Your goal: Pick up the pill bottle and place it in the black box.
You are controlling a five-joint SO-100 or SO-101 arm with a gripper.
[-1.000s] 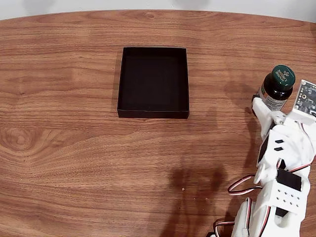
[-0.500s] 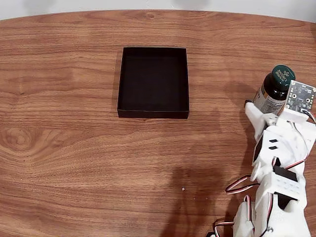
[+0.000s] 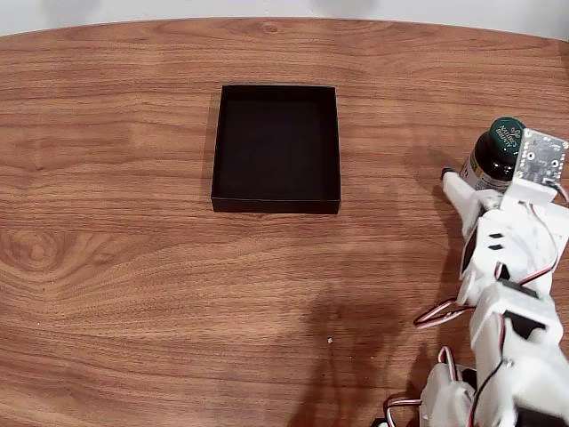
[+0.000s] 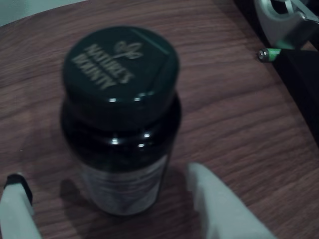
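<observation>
Where it stands upright, pill bottle (image 3: pixel 494 160), cap (image 4: pixel 119 62) skyward, long axis vertical.

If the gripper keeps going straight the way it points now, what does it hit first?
Most likely the pill bottle. In the wrist view it stands upright right ahead of the gripper, a finger on either side of its base. Depth is hard to judge, so I cannot tell whether the fingers touch it yet.
</observation>
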